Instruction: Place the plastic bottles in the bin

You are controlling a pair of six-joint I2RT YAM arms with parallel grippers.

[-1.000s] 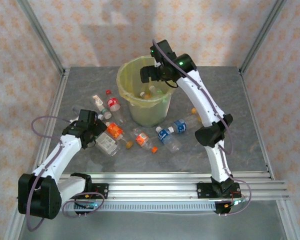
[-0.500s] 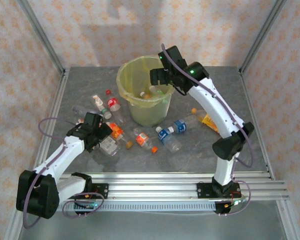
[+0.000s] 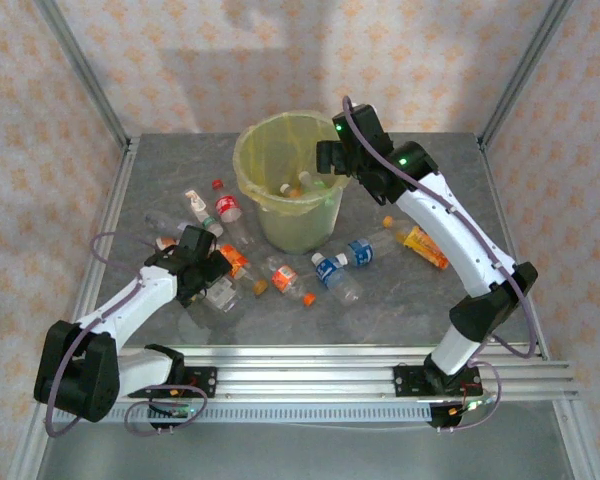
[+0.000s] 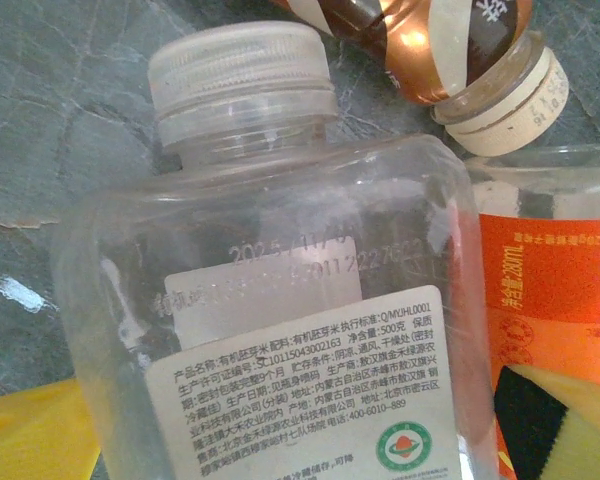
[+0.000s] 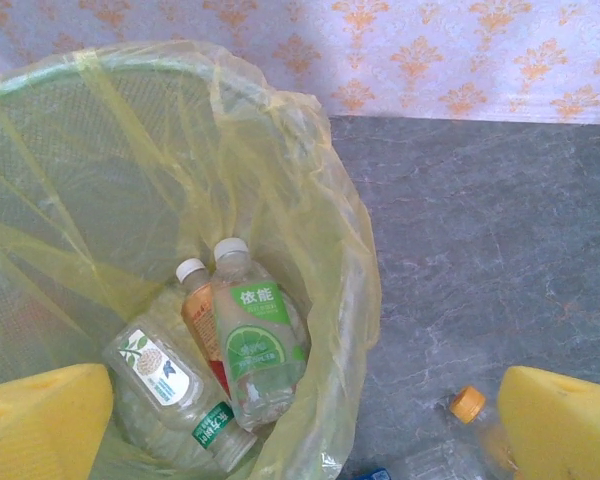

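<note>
Yellow-green round plastic bin (image 3: 280,225), upper centre: three clear plastic bottles (image 5: 250,340) are seen inside; many are left scattered on the grey table (image 3: 480,200), lower left. Right gripper (image 5: 300,425) is held apart above the bin. The left gripper (image 4: 300,435) is open, not clamped on the clear square bottle (image 4: 270,260).

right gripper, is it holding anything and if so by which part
Nothing. The right gripper is open near the rim of the bin, its yellow fingers spread wide with nothing gripped between them.

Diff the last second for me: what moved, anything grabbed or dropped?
Right gripper, open and empty, slid right from mid-bin to the right rim of the bin; its elbow swung outward, uncovering the orange-labelled bottle. Left gripper crept forward onto the clear white-capped bottle, pads astride it, not lifted. Nothing grabbed or dropped. Bin and other bottles unmoved.
</note>
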